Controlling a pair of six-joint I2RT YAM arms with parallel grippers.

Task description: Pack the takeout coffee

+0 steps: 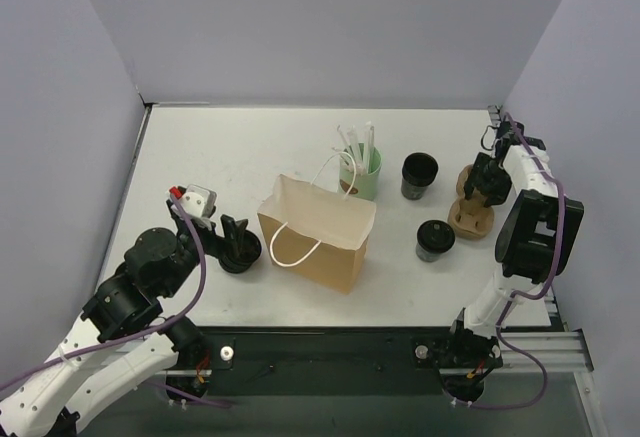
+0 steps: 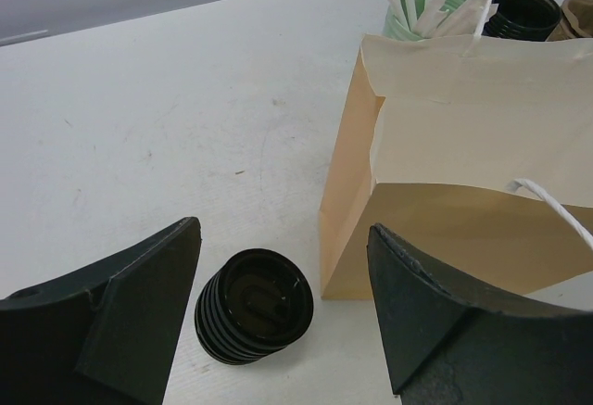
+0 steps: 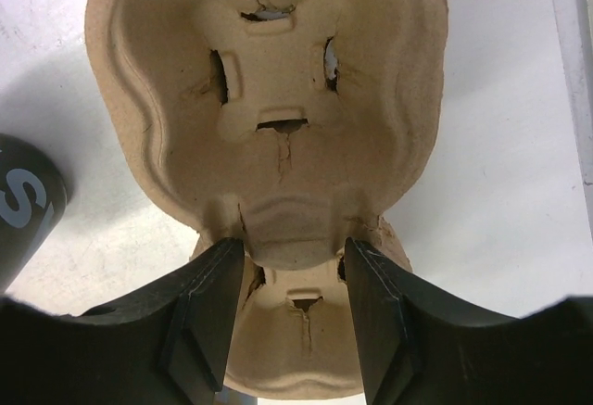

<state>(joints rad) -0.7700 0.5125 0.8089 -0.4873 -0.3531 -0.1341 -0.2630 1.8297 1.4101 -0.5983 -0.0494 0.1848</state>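
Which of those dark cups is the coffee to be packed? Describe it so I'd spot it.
Find the brown paper bag mid-table and look right of it. The takeout coffee is the small black cup between the bag and the pulp cup carrier. Unlike the open black cup behind it, it wears a round black lid.

One paper bag (image 1: 318, 237), one green cup (image 1: 362, 173), two black cups (image 1: 435, 240) (image 1: 420, 175), one lid stack (image 1: 240, 252), one pulp carrier (image 1: 470, 207)
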